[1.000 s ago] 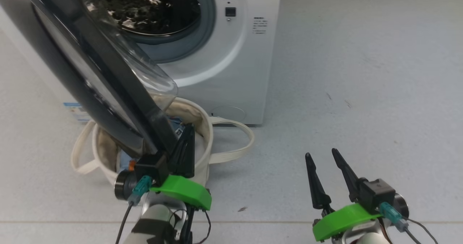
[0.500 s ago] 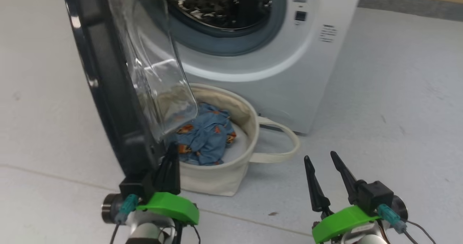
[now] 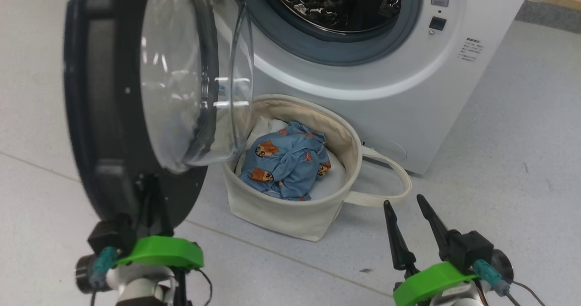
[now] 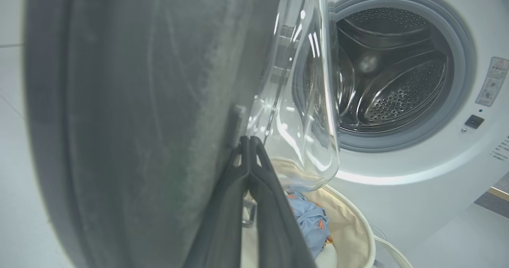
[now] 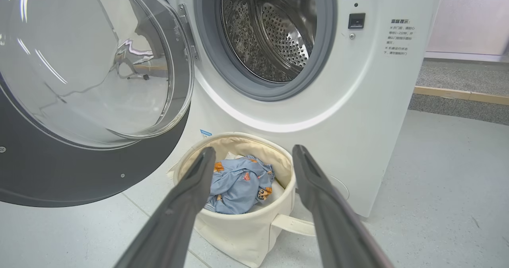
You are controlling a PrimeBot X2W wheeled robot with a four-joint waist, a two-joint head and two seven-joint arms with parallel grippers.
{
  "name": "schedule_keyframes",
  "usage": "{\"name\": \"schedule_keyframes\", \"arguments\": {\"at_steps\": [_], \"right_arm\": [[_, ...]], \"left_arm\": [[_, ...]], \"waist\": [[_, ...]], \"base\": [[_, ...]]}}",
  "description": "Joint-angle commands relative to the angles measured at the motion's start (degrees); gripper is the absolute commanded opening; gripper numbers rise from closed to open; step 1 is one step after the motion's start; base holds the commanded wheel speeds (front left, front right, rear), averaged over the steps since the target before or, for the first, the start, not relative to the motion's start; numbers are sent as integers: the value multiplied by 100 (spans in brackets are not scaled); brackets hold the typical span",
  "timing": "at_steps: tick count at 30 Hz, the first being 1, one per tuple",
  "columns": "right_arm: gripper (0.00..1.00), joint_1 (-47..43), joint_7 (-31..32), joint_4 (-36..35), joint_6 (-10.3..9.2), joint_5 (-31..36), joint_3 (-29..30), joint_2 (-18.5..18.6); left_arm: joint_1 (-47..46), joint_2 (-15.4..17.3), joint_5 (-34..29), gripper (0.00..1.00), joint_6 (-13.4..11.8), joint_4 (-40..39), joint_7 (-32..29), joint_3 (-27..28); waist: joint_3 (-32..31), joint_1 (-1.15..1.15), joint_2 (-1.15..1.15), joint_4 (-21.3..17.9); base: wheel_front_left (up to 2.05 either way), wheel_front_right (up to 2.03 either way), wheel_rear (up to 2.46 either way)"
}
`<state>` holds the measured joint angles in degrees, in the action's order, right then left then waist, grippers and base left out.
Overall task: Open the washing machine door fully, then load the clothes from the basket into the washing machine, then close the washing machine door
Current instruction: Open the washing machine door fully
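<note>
The washing machine door (image 3: 104,115) stands swung out to the left, its clear glass bulge (image 3: 190,74) facing the white washing machine (image 3: 408,92) and its steel drum (image 3: 336,2). My left gripper (image 3: 152,181) is shut, holding nothing, and its fingertips (image 4: 248,138) rest against the door's black inner rim (image 4: 131,121) at the bottom. The cream basket (image 3: 281,215) sits on the floor before the washer and holds the blue bear-print clothes (image 3: 286,160). My right gripper (image 3: 403,200) hangs open to the basket's right, and in its wrist view it (image 5: 254,150) points at the clothes (image 5: 238,184).
A plain white cloth (image 3: 327,183) lies under the garment. The basket's loop handle (image 3: 390,179) sticks out toward my right gripper. A wooden strip (image 5: 461,95) and dark flooring run behind the washer on the right. Pale floor surrounds everything.
The head camera has shifted. The door has swung further open to the left with my shut left gripper against it, uncovering the basket and clothes. The right gripper has moved sideways and turned, still open.
</note>
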<state>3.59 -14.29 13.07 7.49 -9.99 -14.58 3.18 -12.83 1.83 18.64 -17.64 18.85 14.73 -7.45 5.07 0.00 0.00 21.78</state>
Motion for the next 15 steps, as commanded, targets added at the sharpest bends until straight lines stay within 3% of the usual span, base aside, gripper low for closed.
{"name": "schedule_keyframes", "arguments": {"at_steps": [1,15], "right_arm": [[100,65,-71,-161,0,60,-139,-30],[100,242,-71,-177,0,358,80,114]], "left_arm": [[-135,105,-75,0,-26,-203,27,375],[-712,632,23,0,198,-287,27,1934]], "waist": [[34,0,0,-11],[743,0,0,-76]], "base": [[0,0,0],[0,0,0]]}}
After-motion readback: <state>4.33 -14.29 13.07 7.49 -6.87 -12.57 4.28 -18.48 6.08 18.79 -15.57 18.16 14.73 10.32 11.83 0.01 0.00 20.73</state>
